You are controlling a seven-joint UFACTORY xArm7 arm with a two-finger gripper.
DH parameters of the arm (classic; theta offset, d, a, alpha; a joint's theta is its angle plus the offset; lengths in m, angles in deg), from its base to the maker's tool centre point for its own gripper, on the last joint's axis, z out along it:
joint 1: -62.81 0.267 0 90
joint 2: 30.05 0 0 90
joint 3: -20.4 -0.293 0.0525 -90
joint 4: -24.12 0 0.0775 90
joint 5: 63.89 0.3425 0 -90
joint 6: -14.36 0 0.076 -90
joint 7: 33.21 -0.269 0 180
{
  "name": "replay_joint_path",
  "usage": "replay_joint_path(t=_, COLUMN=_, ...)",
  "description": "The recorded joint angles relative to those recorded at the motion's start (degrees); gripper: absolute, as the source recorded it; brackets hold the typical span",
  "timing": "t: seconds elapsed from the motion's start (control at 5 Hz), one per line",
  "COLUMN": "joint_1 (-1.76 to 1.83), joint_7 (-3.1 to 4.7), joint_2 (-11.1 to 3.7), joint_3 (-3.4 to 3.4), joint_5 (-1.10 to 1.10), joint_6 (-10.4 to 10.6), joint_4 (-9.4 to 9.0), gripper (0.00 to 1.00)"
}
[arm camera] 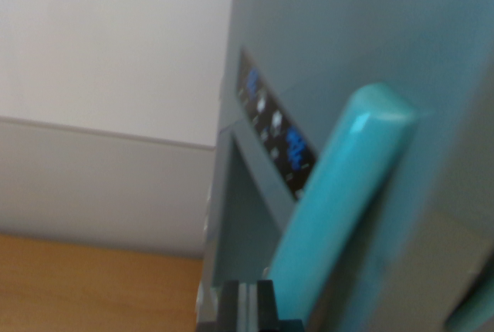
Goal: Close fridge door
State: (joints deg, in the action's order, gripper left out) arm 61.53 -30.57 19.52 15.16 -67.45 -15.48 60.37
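Wrist view is filled on its right by the fridge door [363, 46], pressed close so a push can be applied beside its teal handle [340, 208]. Only a dark part of the hand [245, 310] is seen at the bottom edge; its state cannot be told. A tabletop [93, 286] lies at the lower left.

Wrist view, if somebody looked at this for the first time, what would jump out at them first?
First the bright teal handle, a rounded bar slanting from the bottom centre up toward the right, close to the camera and blurred. Behind it the grey-green fridge fills the right half, with a dark control strip showing blue and white marks. On the wrist view's left are a pale wall and a wooden surface.
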Motion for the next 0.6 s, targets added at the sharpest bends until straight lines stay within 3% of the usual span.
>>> replay_joint_path(t=0.2, joint_1=0.00, joint_7=0.00, joint_2=-3.21, joint_3=-0.74, joint_5=0.00, joint_6=0.1, joint_4=1.10, gripper=1.00)
replay_joint_path(t=0.4, joint_1=0.00, joint_7=0.00, joint_2=-3.21, joint_3=-0.74, joint_5=0.00, joint_6=0.1, joint_4=1.10, gripper=1.00)
replay_joint_path(t=0.6, joint_1=0.00, joint_7=0.00, joint_2=-6.26, joint_3=-0.77, joint_5=0.00, joint_6=0.3, joint_4=2.35, gripper=1.00)
